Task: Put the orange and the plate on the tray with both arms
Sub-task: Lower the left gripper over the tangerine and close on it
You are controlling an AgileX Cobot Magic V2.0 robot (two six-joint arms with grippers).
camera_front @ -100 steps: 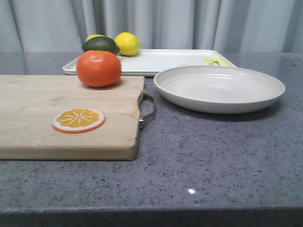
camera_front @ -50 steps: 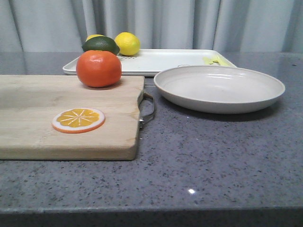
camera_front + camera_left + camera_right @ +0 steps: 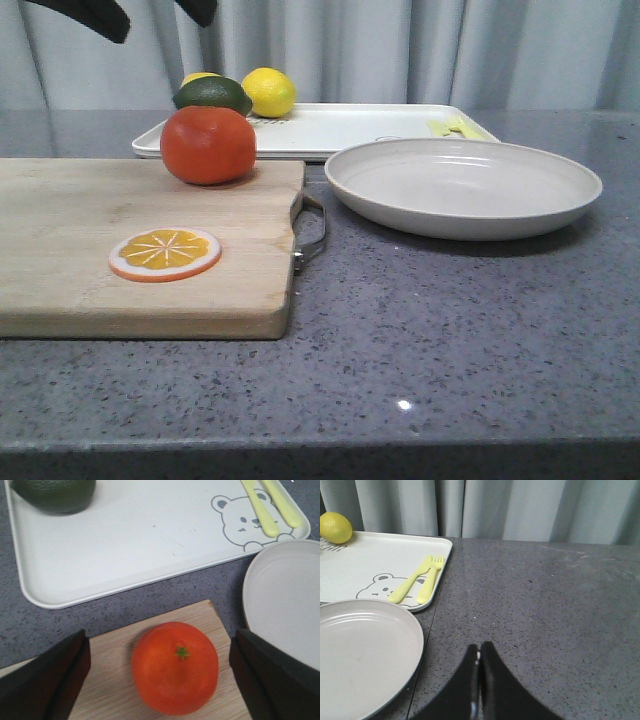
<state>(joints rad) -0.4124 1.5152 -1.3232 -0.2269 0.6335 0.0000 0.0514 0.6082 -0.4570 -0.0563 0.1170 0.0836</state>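
The orange (image 3: 208, 144) sits at the far right corner of a wooden cutting board; it also shows in the left wrist view (image 3: 175, 667). My left gripper (image 3: 155, 12) hangs open high above it, its fingers (image 3: 45, 680) wide on either side of the orange in the wrist view. The off-white plate (image 3: 463, 186) rests on the counter right of the board, also in the right wrist view (image 3: 362, 660). The white tray (image 3: 340, 128) lies behind both. My right gripper (image 3: 480, 652) is shut and empty over bare counter right of the plate.
The cutting board (image 3: 80, 240) with a metal handle (image 3: 312, 235) holds an orange slice (image 3: 166, 253). On the tray lie a dark green avocado (image 3: 213, 95), lemons (image 3: 269, 92) and a yellow fork and spoon (image 3: 417, 580). A curtain hangs behind.
My left gripper has come into the front view at the top left, above the orange. Nothing else has moved.
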